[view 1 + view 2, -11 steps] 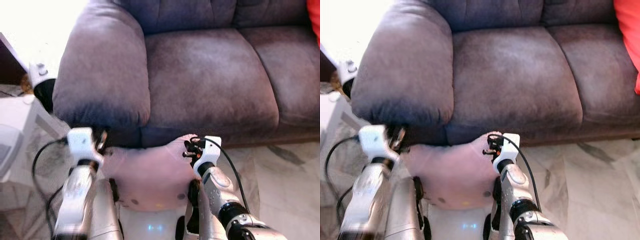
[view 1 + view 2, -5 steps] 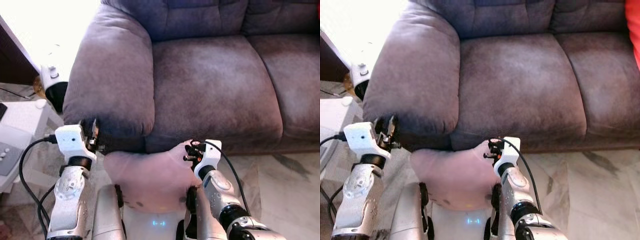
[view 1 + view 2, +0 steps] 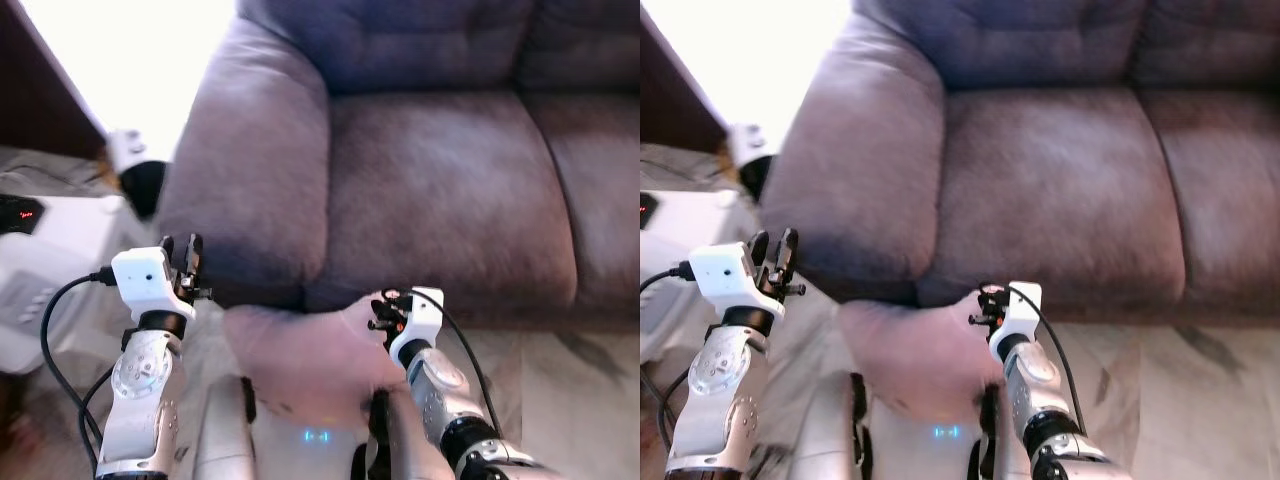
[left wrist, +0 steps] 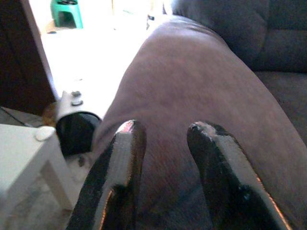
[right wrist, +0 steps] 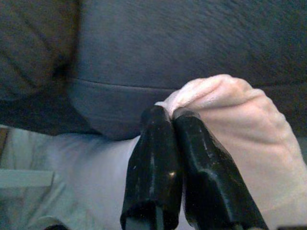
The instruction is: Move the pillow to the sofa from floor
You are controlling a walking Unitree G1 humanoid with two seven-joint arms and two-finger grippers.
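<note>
Pillow (image 3: 300,350): pale pink, soft and puckered, hanging low before the sofa front, close to the robot's chest.
Right gripper (image 5: 173,117): black fingers pinched tight on a gathered pillow corner.
Left gripper (image 4: 163,139): fingers (image 4: 122,158) parted, nothing between them, facing the armrest.
Sofa (image 3: 450,170): grey-purple suede-like nap, plump seat cushions.
Armrest (image 3: 260,170): broad, rounded, near the left gripper.
Floor (image 3: 1180,400): pale marbled tile.
Beside armrest: white side table (image 4: 21,153), black-and-white cylindrical object (image 3: 140,180).
</note>
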